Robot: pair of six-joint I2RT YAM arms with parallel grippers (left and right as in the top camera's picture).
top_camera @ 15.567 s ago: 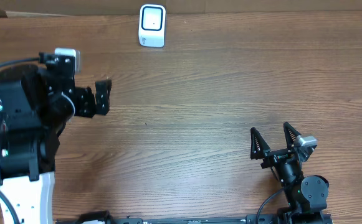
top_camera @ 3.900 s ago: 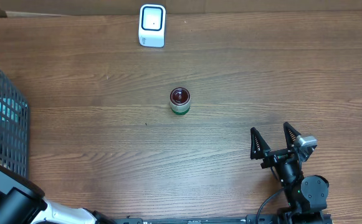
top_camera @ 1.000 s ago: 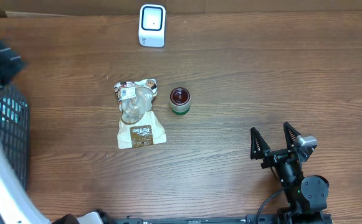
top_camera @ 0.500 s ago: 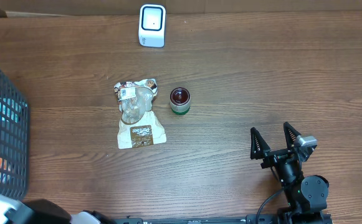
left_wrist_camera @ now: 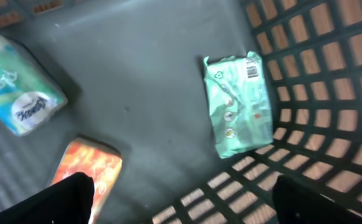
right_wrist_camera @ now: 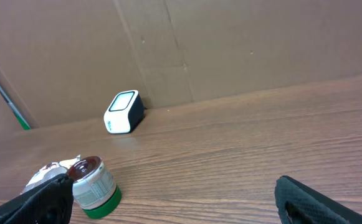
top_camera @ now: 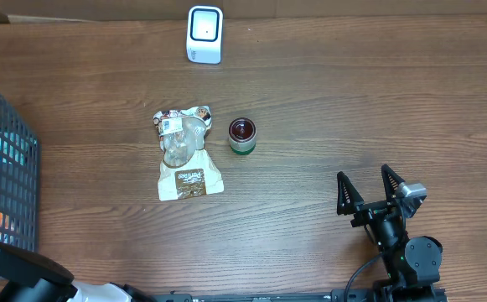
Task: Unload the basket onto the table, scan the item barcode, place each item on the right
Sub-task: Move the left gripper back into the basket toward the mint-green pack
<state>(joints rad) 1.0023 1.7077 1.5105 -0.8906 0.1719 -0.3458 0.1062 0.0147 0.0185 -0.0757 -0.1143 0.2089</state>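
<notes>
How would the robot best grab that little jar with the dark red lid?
Probably around its round body, coming straight down from above: the jar stands upright with its lid up. Pinch the near and far sides, since the pouch lies close beside it.

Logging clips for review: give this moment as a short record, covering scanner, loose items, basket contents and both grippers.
scanner: white, at far edge of table
loose items: snack pouch lying flat beside small jar, not touching
basket: left side; holds mint packet, blue-green packet, orange packet
left gripper: open, empty, above basket floor
right gripper: open, empty, near front edge
</notes>
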